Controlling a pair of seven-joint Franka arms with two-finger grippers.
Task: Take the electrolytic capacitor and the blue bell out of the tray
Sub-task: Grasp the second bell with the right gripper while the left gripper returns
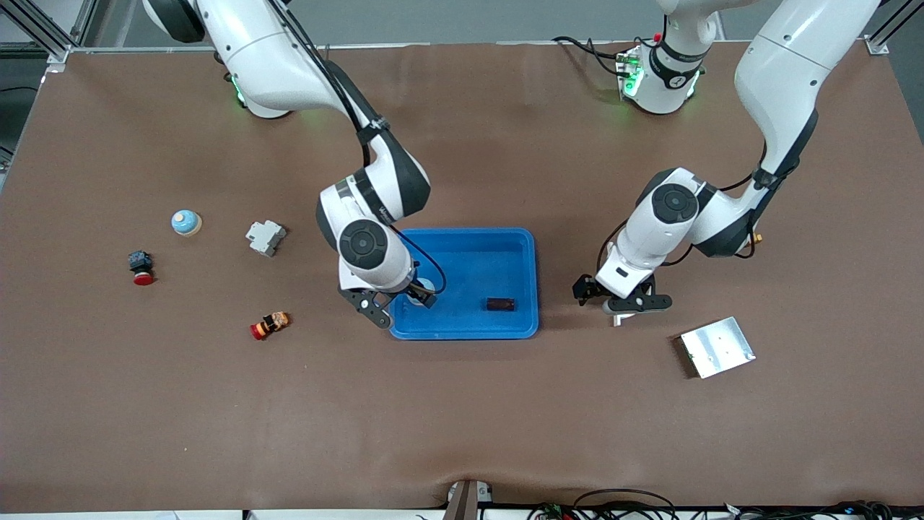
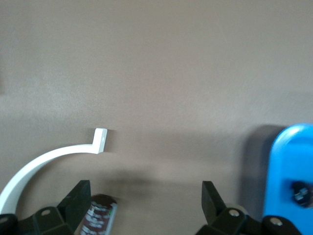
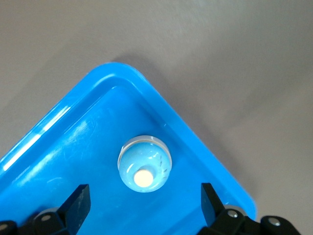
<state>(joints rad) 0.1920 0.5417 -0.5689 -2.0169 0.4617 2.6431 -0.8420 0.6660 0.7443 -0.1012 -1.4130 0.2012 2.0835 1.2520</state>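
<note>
Over the bright-blue plastic tray [image 3: 58, 147], the right claw [image 3: 144, 200] hangs wide above the small, round, slippery blue bell [image 3: 145, 163]; pinch its sides. Left claw [image 2: 146, 200] waits wide over the tabletop [image 1: 462, 404].

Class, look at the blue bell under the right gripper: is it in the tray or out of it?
In. The blue bell sits on the tray floor near a rounded corner, inside the raised rim, with the open right gripper above it.

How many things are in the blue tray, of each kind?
Blue bell: 1
Dark capacitor: 1
Total in the tray: 2
</note>
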